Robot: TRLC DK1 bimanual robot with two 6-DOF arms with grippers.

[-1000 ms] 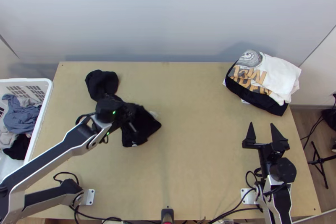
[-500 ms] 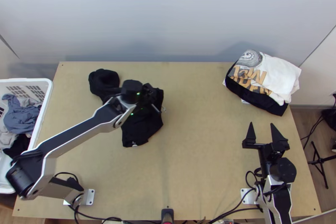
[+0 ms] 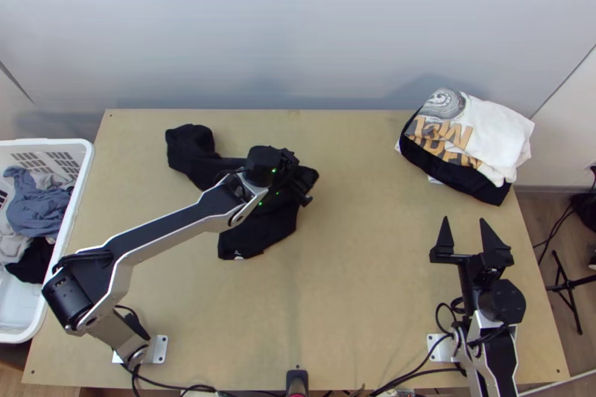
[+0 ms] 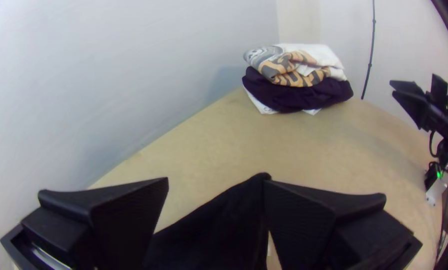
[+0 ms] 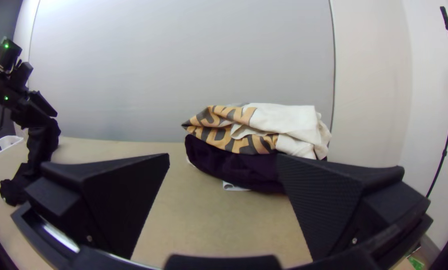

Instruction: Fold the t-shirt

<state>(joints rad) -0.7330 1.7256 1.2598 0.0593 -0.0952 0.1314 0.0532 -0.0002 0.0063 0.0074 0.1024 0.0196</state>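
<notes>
The black t-shirt (image 3: 261,233) lies bunched and elongated on the left half of the table, from a rumpled end at the back left toward the table's middle. Over its right part is my left gripper (image 3: 302,187). In the left wrist view, my left gripper (image 4: 216,178) has its fingers apart, with black cloth (image 4: 213,225) between them, rising against one fingertip. The right wrist view shows the black cloth (image 5: 42,145) raised beneath the left gripper. My right gripper (image 3: 463,220) stands open at the table's right side; its wrist view shows the right gripper (image 5: 224,156) holding nothing.
A stack of folded clothes (image 3: 492,136), white printed cloth over black, sits at the back right. A white laundry basket (image 3: 83,173) with clothes stands at the left edge. Bare tabletop (image 3: 357,248) lies between the t-shirt and the right arm.
My left gripper has moved to the right across the table. The t-shirt's upper part has shifted right with it, and its back-left end was dragged slightly right. The right arm has kept still.
</notes>
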